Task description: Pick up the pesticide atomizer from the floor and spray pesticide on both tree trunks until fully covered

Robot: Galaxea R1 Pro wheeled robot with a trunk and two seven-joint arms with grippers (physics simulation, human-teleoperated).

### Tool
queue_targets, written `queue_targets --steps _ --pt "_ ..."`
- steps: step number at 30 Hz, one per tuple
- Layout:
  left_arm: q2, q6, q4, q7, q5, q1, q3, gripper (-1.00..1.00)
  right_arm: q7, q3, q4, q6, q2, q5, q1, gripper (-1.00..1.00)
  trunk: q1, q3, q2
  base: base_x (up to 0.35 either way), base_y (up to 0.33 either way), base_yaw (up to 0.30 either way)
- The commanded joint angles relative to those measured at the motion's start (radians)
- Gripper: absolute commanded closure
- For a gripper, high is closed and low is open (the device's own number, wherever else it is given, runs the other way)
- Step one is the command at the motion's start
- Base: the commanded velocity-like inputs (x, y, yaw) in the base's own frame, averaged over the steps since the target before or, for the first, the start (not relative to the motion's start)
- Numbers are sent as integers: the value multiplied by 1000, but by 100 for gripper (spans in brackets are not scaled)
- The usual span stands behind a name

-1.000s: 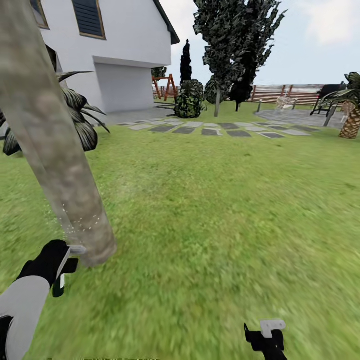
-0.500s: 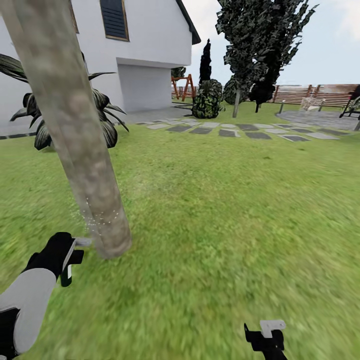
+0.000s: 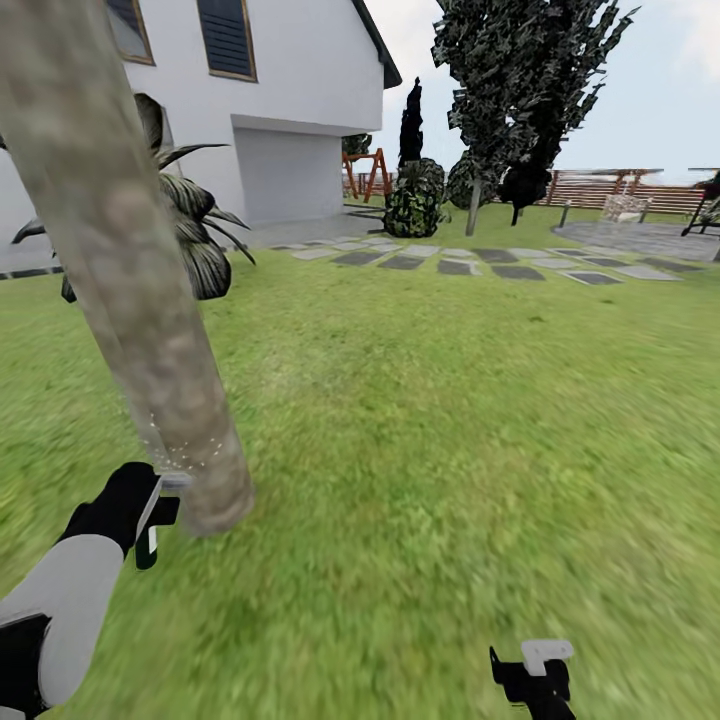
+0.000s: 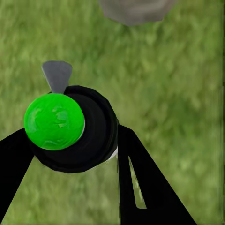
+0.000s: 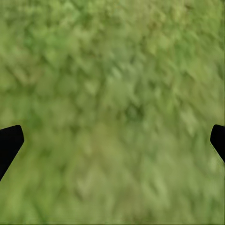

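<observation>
Pickup is done: the pesticide atomizer [image 3: 152, 520] is off the lawn [image 3: 450, 400] and clamped in the left claw [image 3: 150, 515], low at the robot's left, just beside the foot of 1 thick mottled tree trunk [image 3: 130, 290]. In the left wrist view the black fingers [image 4: 140, 187] close on either side of the bottle's round dark body [image 4: 89, 136], which carries a bright green cap [image 4: 54, 121] facing that camera.

Spraying of tree 1 appears to be in progress. A scatter of fine white specks [image 3: 180, 455] lies on the lowest part of the trunk, right above the nozzle. The trunk higher up shows no specks that can be made out, so coverage there is judged incomplete. Tree 2 with a like trunk cannot be identified from here; it is judged still to be treated.

Orientation: the bottle's long axis stands roughly upright in the grasp, a white mark low on its side. The light-grey nozzle [image 4: 57, 76] juts sideways from the top toward the trunk base [image 4: 133, 8], near it; contact cannot be told.

The right claw [image 3: 535, 672] hangs low at the robot's right over bare grass, fingertips well apart and holding nothing.
</observation>
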Motion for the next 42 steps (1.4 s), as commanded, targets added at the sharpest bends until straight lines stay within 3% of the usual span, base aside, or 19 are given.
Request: queue_targets --steps 1,17,27,34,38,40,42 --pt "-1 4 -1 -5 -7 0 4 100 -4 -7 1 -3 1 11 -1 -100 0 -1 0 272 -143 0" --pt "0 4 -1 -5 -6 -1 5 100 -4 -7 1 -3 3 11 -1 -100 0 -1 0 90 -251 7" --pt "-2 4 0 -5 -4 5 7 100 -4 -6 1 -3 5 11 -1 -100 0 -1 0 212 -211 252" --pt "-61 4 2 -4 -8 14 5 100 -2 -6 1 -3 5 11 -1 -100 0 -1 0 145 -253 277" --pt "-27 4 2 -5 -12 16 9 100 -2 -6 1 -4 5 11 -1 -100 0 -1 0 143 -253 276" --pt "27 4 4 -9 -11 17 10 100 -2 -5 1 -4 6 11 -1 -100 0 -1 0 143 -254 276" --pt "36 3 7 -10 -9 17 7 100 -2 -5 1 -3 6 11 -1 -100 0 -1 0 144 -254 276"
